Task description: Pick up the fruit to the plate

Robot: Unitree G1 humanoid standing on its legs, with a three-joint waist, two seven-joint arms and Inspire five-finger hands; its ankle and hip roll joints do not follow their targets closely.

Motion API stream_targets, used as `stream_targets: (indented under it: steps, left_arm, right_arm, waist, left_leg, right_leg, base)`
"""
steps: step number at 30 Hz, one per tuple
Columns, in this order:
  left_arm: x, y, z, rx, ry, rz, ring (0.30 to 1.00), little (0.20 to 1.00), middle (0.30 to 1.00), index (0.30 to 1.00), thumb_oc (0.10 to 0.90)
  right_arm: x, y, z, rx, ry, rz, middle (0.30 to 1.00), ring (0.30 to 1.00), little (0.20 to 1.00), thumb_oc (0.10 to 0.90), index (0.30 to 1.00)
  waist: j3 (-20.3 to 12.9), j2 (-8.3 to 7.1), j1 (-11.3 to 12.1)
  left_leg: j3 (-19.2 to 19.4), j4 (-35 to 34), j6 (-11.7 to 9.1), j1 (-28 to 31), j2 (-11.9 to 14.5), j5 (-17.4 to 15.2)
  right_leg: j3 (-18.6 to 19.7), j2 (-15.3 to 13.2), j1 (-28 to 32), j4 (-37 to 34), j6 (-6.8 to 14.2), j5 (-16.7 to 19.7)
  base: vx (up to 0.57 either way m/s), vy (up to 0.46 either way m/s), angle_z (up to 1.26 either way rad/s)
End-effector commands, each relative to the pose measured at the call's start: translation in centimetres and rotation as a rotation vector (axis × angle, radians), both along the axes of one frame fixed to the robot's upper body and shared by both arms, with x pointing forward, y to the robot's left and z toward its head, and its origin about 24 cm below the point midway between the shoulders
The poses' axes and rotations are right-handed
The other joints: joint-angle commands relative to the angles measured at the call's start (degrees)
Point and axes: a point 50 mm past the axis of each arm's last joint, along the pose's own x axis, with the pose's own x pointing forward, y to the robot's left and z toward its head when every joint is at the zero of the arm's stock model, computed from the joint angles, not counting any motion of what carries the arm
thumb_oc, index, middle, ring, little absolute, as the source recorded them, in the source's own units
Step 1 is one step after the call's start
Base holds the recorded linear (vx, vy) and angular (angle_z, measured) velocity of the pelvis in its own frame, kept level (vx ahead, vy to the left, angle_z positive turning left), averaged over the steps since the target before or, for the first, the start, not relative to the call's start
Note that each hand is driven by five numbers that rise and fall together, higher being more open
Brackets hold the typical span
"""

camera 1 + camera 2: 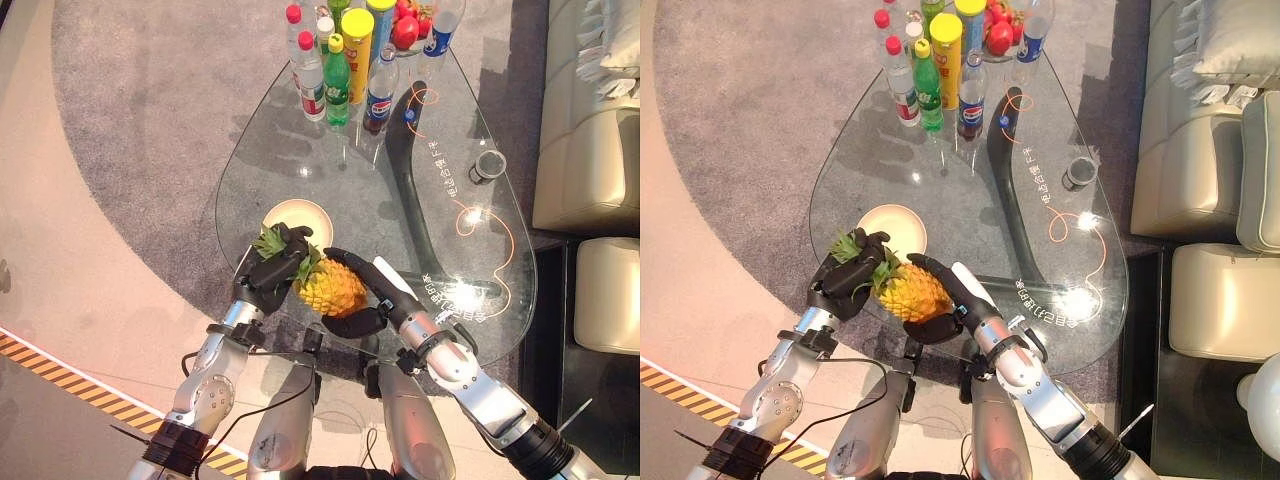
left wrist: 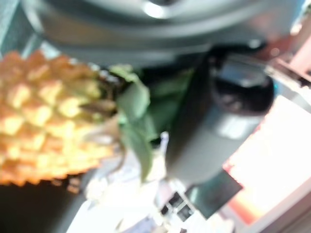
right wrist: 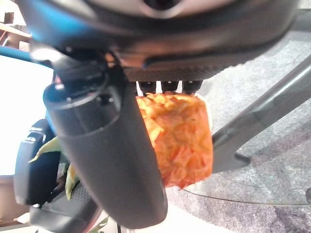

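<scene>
A yellow pineapple (image 1: 333,287) with a green leafy crown is held between both hands just above the near edge of the glass table (image 1: 440,200). My left hand (image 1: 272,268) is curled round the crown. My right hand (image 1: 372,297) wraps the fruit's body from the right and underneath. In the right wrist view the pineapple (image 3: 181,138) sits between the thumb (image 3: 114,160) and the fingers. The left wrist view has the pineapple (image 2: 43,121) and its leaves against the hand (image 2: 214,131). A round cream plate (image 1: 298,220) lies on the glass just beyond the fruit, with nothing on it.
Several bottles (image 1: 340,70) and a yellow can stand at the table's far end beside red fruit (image 1: 408,28). A small dark cup (image 1: 489,164) sits at the right rim. A beige sofa (image 1: 590,120) runs along the right. Grey carpet lies under the table.
</scene>
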Motion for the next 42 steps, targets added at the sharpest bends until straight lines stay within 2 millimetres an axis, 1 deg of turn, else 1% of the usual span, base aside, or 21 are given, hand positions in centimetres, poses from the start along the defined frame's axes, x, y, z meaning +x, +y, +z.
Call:
stream_targets:
  steps: [1,9,20,32,42]
  left_arm:
    - [-1.8,0.4,2.8,-0.013,-0.192,-0.010,0.300,0.200,0.300,0.300,0.100]
    - [-2.1,1.1,2.9,0.001,-0.198,0.015,0.300,0.200,0.300,0.300,0.100]
    - [-2.1,1.9,3.4,0.014,-0.228,0.060,0.300,0.200,0.300,0.300,0.100]
    - [-2.2,3.5,5.8,0.027,-0.373,0.165,0.300,0.200,0.300,0.300,0.100]
    - [-2.7,4.2,8.7,0.077,-0.539,0.279,0.300,0.200,0.300,0.300,0.100]
  right_arm:
    - [1.1,-1.7,7.4,0.162,-0.370,-0.098,0.900,0.900,0.900,0.800,0.900]
    - [0.8,-3.3,7.0,0.162,-0.371,-0.168,0.900,0.900,0.900,0.800,0.900]
    - [1.0,-3.9,6.7,0.167,-0.350,-0.199,0.900,0.900,0.900,0.800,0.900]
    - [1.1,-4.0,5.7,0.152,-0.310,-0.217,0.900,0.900,0.900,0.800,0.900]
    - [1.3,-3.8,5.3,0.145,-0.279,-0.217,0.900,0.900,0.900,0.800,0.900]
  waist:
    - [-2.8,-0.21,-1.3]
    - [-2.9,-0.45,-1.4]
    - [-2.9,-0.43,-1.5]
    - [-3.0,-0.13,-1.4]
    - [-3.2,-0.24,-1.1]
  left_leg:
    - [4.2,4.9,4.4,-0.4,-2.8,-1.8]
    - [4.3,5.1,4.4,-0.4,-2.6,-2.0]
    - [4.4,5.2,4.3,-0.4,-2.5,-2.0]
    - [4.0,5.9,4.1,-0.7,-2.5,-2.1]
    - [3.8,6.1,4.1,-1.0,-2.7,-2.1]
  right_leg:
    - [3.6,2.0,4.6,-8.5,1.5,6.0]
    - [3.6,2.1,4.7,-8.4,1.4,5.8]
    - [3.6,2.1,4.7,-8.3,1.4,5.7]
    - [3.4,2.0,4.5,-7.5,1.0,5.0]
    - [3.6,2.1,4.3,-7.0,0.8,4.6]
  base:
    - [0.00,0.000,0.00]
    - [0.00,0.000,0.00]
    - [0.00,0.000,0.00]
    - [0.00,0.000,0.00]
    - [0.00,0.000,0.00]
